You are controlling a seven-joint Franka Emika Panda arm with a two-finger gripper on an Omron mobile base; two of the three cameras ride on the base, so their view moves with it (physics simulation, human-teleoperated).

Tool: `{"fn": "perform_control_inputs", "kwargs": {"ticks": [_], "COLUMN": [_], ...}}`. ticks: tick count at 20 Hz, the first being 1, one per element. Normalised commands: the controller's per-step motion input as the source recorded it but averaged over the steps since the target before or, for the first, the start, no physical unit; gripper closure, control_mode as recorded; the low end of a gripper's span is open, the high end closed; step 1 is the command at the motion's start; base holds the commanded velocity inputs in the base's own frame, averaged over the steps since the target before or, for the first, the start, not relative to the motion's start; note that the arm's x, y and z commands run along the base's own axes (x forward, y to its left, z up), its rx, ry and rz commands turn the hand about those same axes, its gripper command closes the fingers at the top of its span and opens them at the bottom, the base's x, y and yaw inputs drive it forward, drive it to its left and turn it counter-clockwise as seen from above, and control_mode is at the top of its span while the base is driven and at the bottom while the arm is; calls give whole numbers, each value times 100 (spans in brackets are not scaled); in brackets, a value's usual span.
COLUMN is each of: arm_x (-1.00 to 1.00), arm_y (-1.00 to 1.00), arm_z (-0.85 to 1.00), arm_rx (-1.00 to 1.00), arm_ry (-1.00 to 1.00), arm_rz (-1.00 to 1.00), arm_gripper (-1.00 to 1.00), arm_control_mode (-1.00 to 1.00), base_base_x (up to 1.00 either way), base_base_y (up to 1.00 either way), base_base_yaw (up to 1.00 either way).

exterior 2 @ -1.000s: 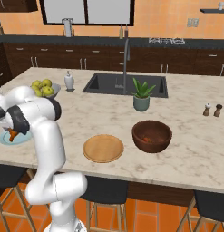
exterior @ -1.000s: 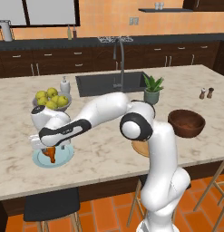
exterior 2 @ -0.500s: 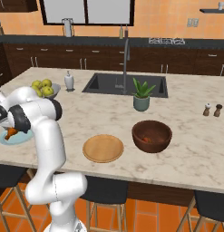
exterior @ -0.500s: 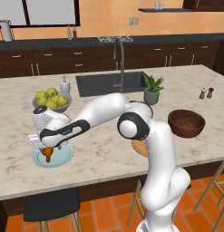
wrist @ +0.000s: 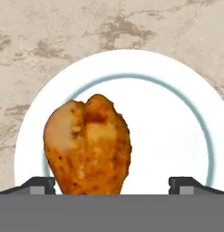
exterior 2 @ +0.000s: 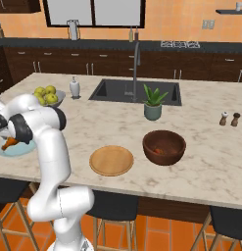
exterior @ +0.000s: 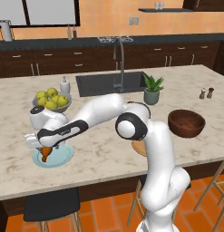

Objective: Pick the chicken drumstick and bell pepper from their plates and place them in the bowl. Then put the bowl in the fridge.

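Gripper (wrist: pixel 111 183) spread wide, jaws fully parted, nothing clamped. Two dark fingertips (wrist: pixel 38 185) show low in the hand view, one at each side.

Chicken drumstick (wrist: pixel 88 145) sits between the fingertips, nearer the left-hand one, its bulbous end pointing away from the hand. Whether that tip touches the meat cannot be told; the other tip stands clear of it.

Drumstick rests on the light blue plate (wrist: pixel 177 136), directly under the hand. In the left base view the hand is low over that plate (exterior: pixel 61 156), drumstick (exterior: pixel 46 153) just below it. Plate lies on the marble counter (exterior: pixel 104 154).

Dark brown bowl (exterior: pixel 186 123) well apart from the gripper, far along the counter; something reddish lies inside it in the right base view. Tan wooden plate (exterior 2: pixel 111 160) between gripper and bowl, bare.
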Motion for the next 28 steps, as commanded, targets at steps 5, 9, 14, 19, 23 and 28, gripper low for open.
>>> {"fn": "perform_control_inputs", "kwargs": {"ticks": [5, 9, 14, 19, 23, 28], "arm_x": [-22, -2, 10, 5, 13, -15], "arm_y": [12, -13, -9, 8, 1, -16], "arm_z": [0, -29, -37, -20, -7, 39], "arm_rx": [0, 3, 3, 0, 0, 1], "arm_ry": [-10, -10, -7, 0, -2, -1], "arm_rz": [0, 0, -3, -3, -2, 0], "arm_gripper": [-100, -100, -100, -100, 100, 100], "arm_control_mode": [-100, -100, -100, -100, -100, -100], "base_base_x": [0, 0, 0, 0, 0, 0], "base_base_y": [0, 0, 0, 0, 0, 0], "base_base_yaw": [0, 0, 0, 0, 0, 0]}}
